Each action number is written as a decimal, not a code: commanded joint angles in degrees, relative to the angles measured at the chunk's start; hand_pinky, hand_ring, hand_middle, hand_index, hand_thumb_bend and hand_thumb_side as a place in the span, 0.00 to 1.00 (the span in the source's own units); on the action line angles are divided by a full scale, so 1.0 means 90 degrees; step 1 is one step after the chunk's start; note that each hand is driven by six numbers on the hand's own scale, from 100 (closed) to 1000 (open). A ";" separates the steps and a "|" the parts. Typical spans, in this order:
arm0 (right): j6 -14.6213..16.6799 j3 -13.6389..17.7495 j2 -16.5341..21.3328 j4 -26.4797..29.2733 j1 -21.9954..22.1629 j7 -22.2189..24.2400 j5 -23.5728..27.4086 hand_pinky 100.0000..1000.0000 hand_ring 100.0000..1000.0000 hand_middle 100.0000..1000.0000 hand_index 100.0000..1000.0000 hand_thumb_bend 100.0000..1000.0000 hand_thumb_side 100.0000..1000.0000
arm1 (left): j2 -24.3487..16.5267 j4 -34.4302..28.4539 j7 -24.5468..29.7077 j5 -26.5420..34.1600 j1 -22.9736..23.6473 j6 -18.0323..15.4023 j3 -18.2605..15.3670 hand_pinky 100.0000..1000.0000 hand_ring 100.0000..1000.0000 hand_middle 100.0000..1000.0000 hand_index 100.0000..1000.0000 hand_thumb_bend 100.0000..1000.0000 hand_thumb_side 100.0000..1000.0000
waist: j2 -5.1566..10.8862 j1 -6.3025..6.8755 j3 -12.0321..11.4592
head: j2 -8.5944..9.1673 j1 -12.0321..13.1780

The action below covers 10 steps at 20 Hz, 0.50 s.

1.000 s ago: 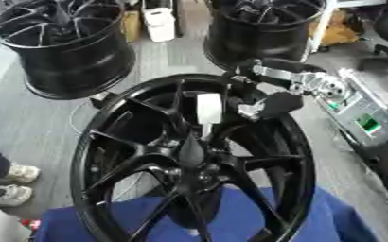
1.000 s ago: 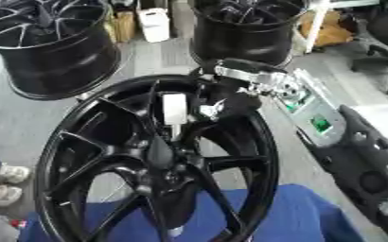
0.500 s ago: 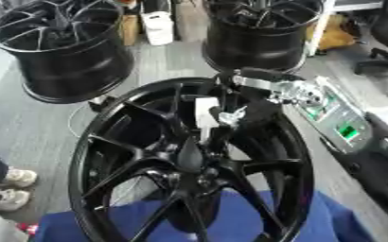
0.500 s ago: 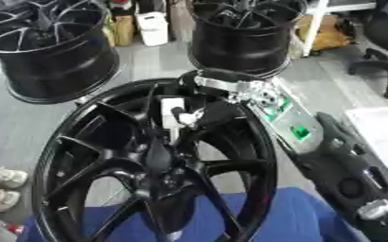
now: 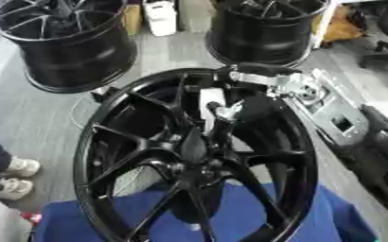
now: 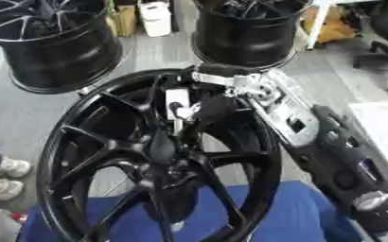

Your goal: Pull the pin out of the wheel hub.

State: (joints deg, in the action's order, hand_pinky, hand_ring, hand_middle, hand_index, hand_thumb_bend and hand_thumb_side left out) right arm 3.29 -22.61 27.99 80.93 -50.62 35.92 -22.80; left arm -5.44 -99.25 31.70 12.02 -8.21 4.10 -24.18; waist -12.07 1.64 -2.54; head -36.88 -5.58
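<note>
Right hand (image 5: 240,108) over black wheel hub (image 5: 193,156), fingers open beside white pin (image 5: 210,101). Right eye view alone shows forearm (image 6: 346,175) fully.

Right hand (image 5: 234,111) reaches down-left, fingers open.
</note>
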 commanded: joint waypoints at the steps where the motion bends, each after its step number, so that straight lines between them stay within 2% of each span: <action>1: 0.0048 0.0067 0.0088 -0.0030 -0.0107 -0.0012 -0.0195 0.57 0.43 0.83 0.89 0.00 0.53 | -0.0046 -0.0111 0.0004 0.0001 -0.0082 0.0022 0.0017 0.65 0.64 0.57 0.65 0.30 0.72 | 0.0085 -0.0003 -0.0021 | -0.0182 0.0058; 7: 0.0113 0.0090 0.0104 -0.0163 -0.0086 -0.0007 -0.0465 0.57 0.43 0.83 0.89 0.00 0.52 | -0.0040 -0.0112 0.0004 -0.0012 -0.0088 0.0035 0.0013 0.65 0.64 0.57 0.65 0.30 0.72 | 0.0079 -0.0018 -0.0036 | -0.0354 0.0092; 10: 0.0137 0.0101 0.0106 -0.0239 -0.0072 0.0038 -0.0562 0.57 0.41 0.80 0.88 0.00 0.46 | -0.0037 -0.0117 0.0009 -0.0013 -0.0097 0.0039 0.0017 0.65 0.64 0.57 0.65 0.30 0.72 | 0.0073 -0.0019 -0.0049 | -0.0390 0.0105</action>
State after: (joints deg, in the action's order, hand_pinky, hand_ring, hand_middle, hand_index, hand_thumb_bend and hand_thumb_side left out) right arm 4.31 -22.27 27.99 78.95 -50.42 36.05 -27.13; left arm -5.02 -99.25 31.79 11.89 -8.52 4.28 -24.17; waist -12.08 1.54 -2.89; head -40.15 -4.82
